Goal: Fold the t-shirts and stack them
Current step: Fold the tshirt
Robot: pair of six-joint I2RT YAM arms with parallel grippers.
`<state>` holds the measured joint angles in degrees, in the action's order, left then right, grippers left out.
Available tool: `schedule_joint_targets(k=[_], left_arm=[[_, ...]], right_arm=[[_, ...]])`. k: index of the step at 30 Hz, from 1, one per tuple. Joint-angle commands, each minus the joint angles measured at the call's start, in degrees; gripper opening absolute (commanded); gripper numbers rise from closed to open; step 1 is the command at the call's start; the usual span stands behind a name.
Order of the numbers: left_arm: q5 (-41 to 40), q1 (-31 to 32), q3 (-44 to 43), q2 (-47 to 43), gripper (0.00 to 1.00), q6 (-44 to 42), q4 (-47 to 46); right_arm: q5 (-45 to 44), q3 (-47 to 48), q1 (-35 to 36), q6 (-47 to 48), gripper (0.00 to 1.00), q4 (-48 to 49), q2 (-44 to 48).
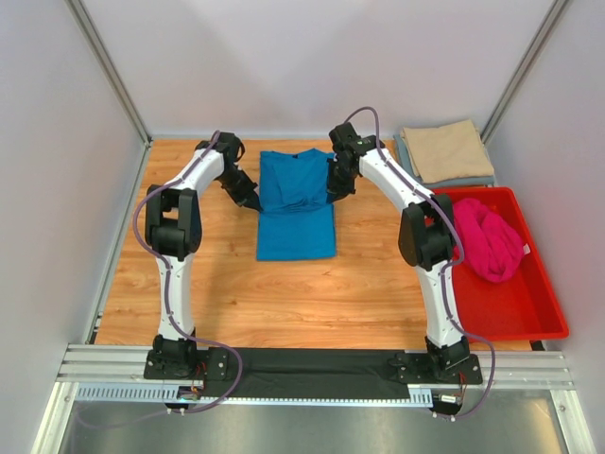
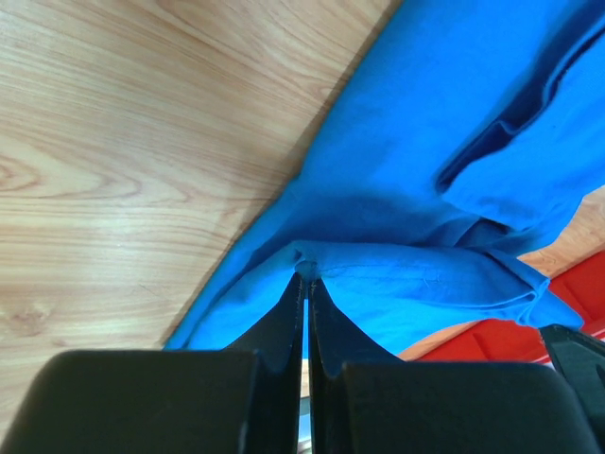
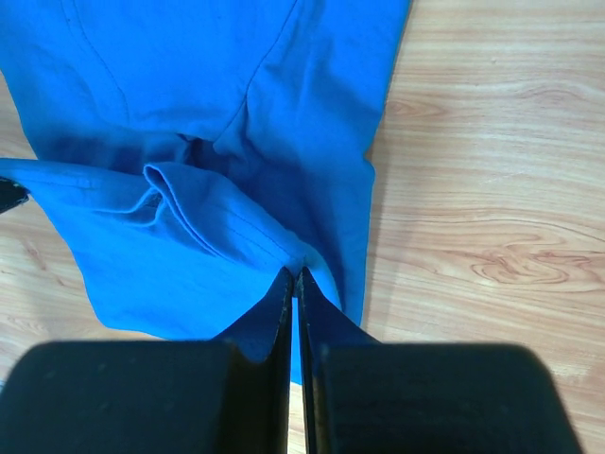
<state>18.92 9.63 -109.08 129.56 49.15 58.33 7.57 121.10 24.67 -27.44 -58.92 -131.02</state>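
Observation:
The bright blue t-shirt [image 1: 295, 203] lies partly folded in the middle of the table, its upper part doubled over. My left gripper [image 1: 248, 199] is shut on the blue t-shirt's left edge, pinching a fold of cloth [image 2: 307, 270]. My right gripper [image 1: 337, 194] is shut on the blue t-shirt's right edge [image 3: 298, 272]. A tan t-shirt [image 1: 444, 149] sits folded on a grey-blue t-shirt [image 1: 463, 180] at the back right. The magenta t-shirt [image 1: 487, 238] lies crumpled in the red bin [image 1: 515, 303].
The red bin stands along the table's right side, close to my right arm. White walls and metal posts [image 1: 109, 71] enclose the table on three sides. Bare wood [image 1: 284, 303] lies between the blue shirt and the arm bases.

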Motion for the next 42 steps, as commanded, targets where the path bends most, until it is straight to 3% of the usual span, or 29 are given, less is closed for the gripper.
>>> schedule_joint_targets(k=[1,13,17,18,22,29,42], left_arm=[[0.3,-0.4,0.6,-2.2,0.0,1.6,-1.7],[0.9,-0.4,-2.1,0.5,0.0,-1.2,-3.9],[1.3,-0.4,-4.0,-0.1,0.29,-3.1,-4.2],[1.1,-0.3,-4.1,-1.5,0.31,-4.8,-4.1],[-3.9,-0.4,0.1,-7.8,0.38,-7.7,-3.8],[-0.6,1.3,16.3,-15.4,0.36,-9.1,-12.9],[1.6,2.6,11.1,-5.5,0.31,-8.2,-13.9]], right_arm=[[0.2,2.0,-0.2,-1.3,0.0,2.5,-0.5],[0.3,1.8,-1.6,-2.5,0.03,3.5,-2.7],[2.4,4.6,-2.4,-3.7,0.18,2.1,-2.4],[3.0,4.8,-2.4,-3.1,0.26,1.8,-1.8],[3.9,-1.0,-2.4,-1.0,0.35,3.5,4.1],[8.4,-12.5,-2.5,3.8,0.24,5.2,8.7],[10.3,-9.7,-2.4,1.8,0.15,10.9,2.5]])
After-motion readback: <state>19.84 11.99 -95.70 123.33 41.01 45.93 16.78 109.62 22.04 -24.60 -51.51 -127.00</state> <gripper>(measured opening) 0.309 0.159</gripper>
